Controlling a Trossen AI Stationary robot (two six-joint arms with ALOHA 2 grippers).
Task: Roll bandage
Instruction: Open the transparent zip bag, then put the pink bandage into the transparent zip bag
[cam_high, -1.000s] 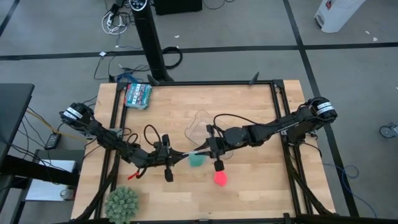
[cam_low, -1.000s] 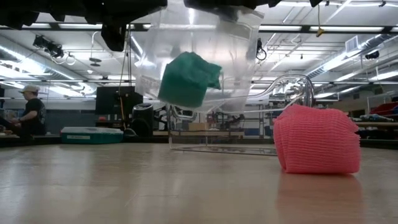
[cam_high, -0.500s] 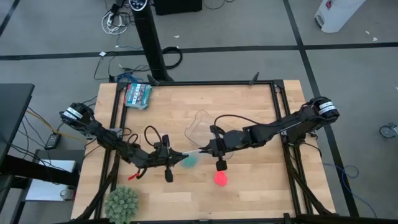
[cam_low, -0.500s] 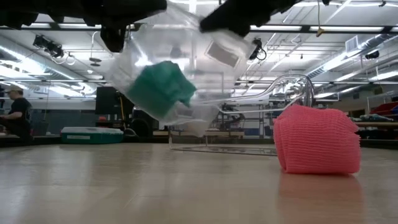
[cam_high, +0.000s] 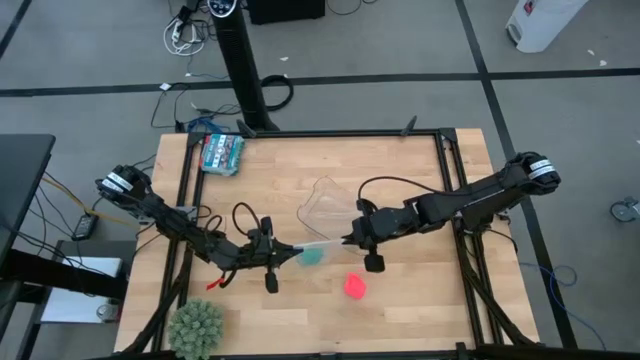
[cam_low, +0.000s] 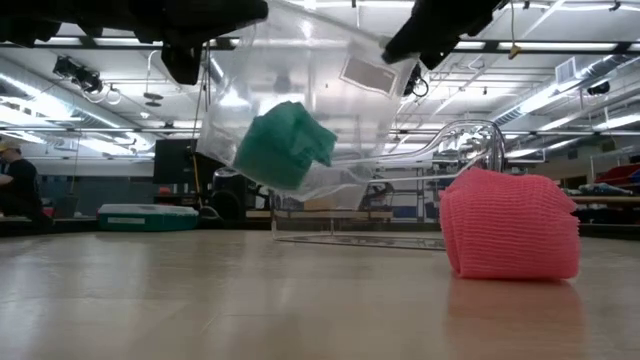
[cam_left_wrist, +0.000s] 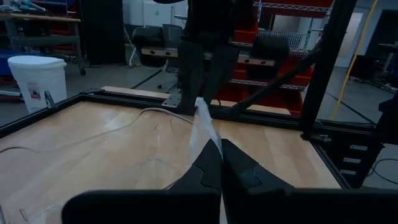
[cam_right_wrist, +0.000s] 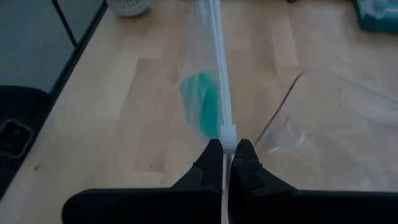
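Bandage sits on the wooden table as a small chunky pink-red roll, free of both arms and towards the table's near edge. In the low view it stands squat on the tabletop, with nothing touching it.

Both grippers are busy above it with a clear zip bag holding a teal roll. The left gripper is closed on the bag's top edge at one end. The right gripper has its fingers pinched narrow on the white zip slider at the other end, so the sealed edge runs as a line between the two hands.

The bandage lies just beside the right gripper, on the side away from the arm's base and nearer the table's front edge; the left gripper is farther off, with the teal roll and bag between. By my reading the right arm is the nearer one for any reach to the bandage, and it would first have to let the slider go

A clear rigid plastic container stands on the table behind the grippers
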